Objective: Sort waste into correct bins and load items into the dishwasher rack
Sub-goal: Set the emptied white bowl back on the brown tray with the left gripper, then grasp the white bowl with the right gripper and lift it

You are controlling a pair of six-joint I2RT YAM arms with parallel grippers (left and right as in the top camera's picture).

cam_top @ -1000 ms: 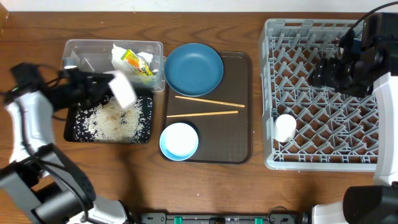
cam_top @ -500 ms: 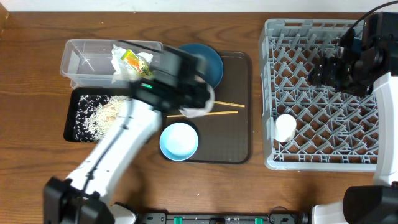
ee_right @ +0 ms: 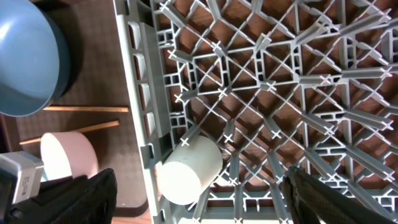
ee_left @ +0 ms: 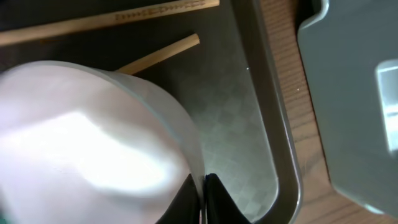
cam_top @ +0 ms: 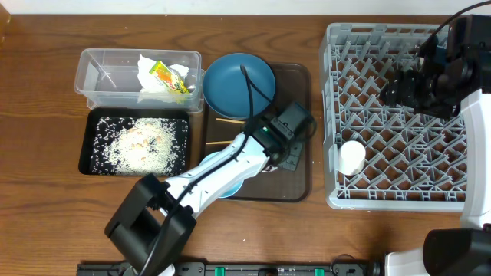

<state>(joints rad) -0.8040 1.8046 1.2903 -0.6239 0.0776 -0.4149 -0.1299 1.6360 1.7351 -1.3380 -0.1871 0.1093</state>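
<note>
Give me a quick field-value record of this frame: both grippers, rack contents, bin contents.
left gripper: shut on cream bowl, over brown tray
right gripper: open, empty, above rack
rack: one cup, upside down
tub: tissue, wrapper
black tray: rice
on brown tray: plate, chopsticks

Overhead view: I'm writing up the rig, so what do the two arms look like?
The left arm has white tubular links, black joint housings and a thin black cable looping off it. The right arm is mostly black and blocky, with a white link at its side.
</note>
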